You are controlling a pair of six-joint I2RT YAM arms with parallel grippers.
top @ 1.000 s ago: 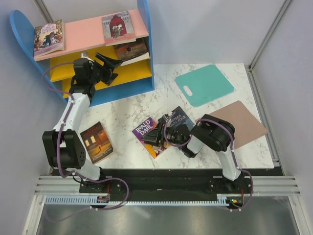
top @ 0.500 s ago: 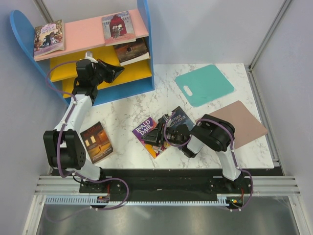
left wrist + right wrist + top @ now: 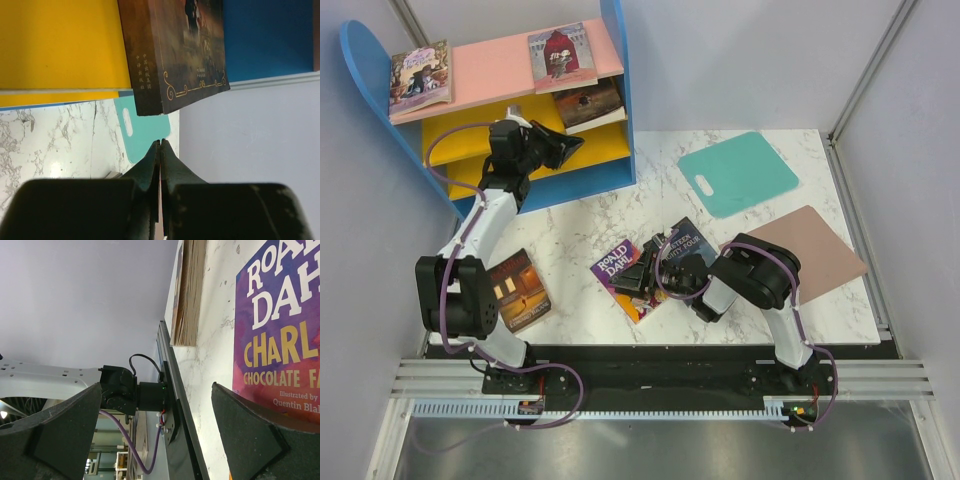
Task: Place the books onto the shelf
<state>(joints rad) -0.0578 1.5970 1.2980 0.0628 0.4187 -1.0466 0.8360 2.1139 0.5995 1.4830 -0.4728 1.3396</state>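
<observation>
Because the dark book [image 3: 175, 55] sticks out past the yellow board [image 3: 55, 45], the left gripper [image 3: 160, 150], shut and empty just beside it, could bump it off the shelf [image 3: 625, 130] at 11 o'clock. The right gripper [image 3: 642, 272] hangs wide open over the Dahl book [image 3: 617, 262] at 6 o'clock, and that thin book could slide away. A brown book [image 3: 517, 290] lies at 8 o'clock. The table [image 3: 580, 215] is white marble, with pale walls around it.

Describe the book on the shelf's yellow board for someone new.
Find the blue-sided shelf at the table's far left. Below its pink top board, a dark brown book lies beside the right blue side, the only book on yellow; two others lie on pink.
</observation>
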